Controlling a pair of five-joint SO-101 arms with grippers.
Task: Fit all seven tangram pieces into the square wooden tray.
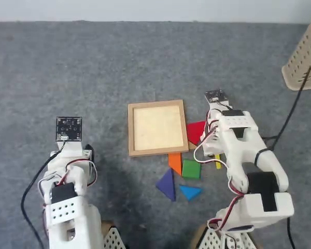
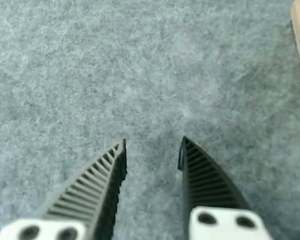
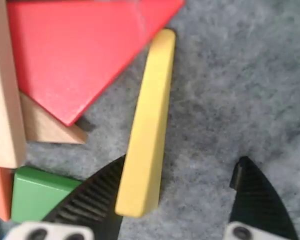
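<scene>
Beside the tray, the right end effector gapes at the yellow piece — the left end effector hangs released over the desk.

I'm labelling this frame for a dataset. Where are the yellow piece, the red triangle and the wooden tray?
yellow piece (image 3: pixel 148 122): right wrist view, middle of its long face.
red triangle (image 3: pixel 75 55): right wrist view, centre of its top face.
wooden tray (image 1: pixel 130 129): high view, on the rim at the picture's left side.

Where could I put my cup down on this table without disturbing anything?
The grey mat beyond the tray is bare, as is the strip between tray and left arm. Crowded near the right arm, where the coloured pieces lie.
</scene>
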